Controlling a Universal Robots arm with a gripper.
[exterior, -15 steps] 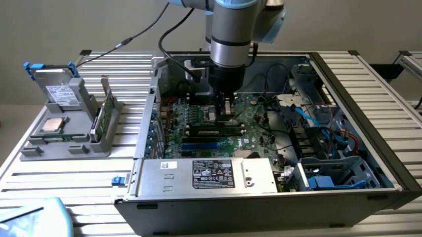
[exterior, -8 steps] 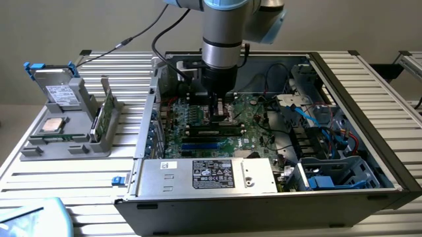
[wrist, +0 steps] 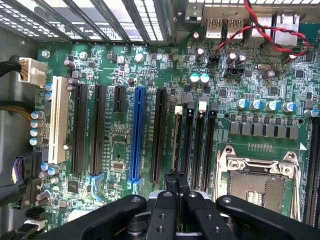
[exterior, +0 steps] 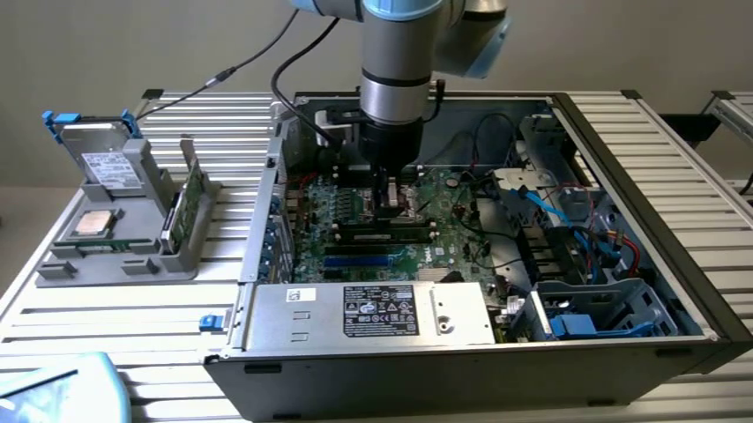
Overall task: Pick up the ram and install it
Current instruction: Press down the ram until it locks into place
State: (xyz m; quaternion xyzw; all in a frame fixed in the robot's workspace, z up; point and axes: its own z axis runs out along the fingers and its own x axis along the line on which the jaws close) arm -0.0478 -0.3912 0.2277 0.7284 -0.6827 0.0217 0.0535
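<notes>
Silver arm [exterior: 398,79], blue joint caps, black gripper [wrist: 175,181] (round screws)

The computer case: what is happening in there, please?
A robot arm has reached down into the open computer case. Its gripper is shut, just above the memory slots on the motherboard, beside the empty processor socket. I cannot tell whether anything thin is pinched in it. One ram stick stands in the grey holder outside the case.
</notes>
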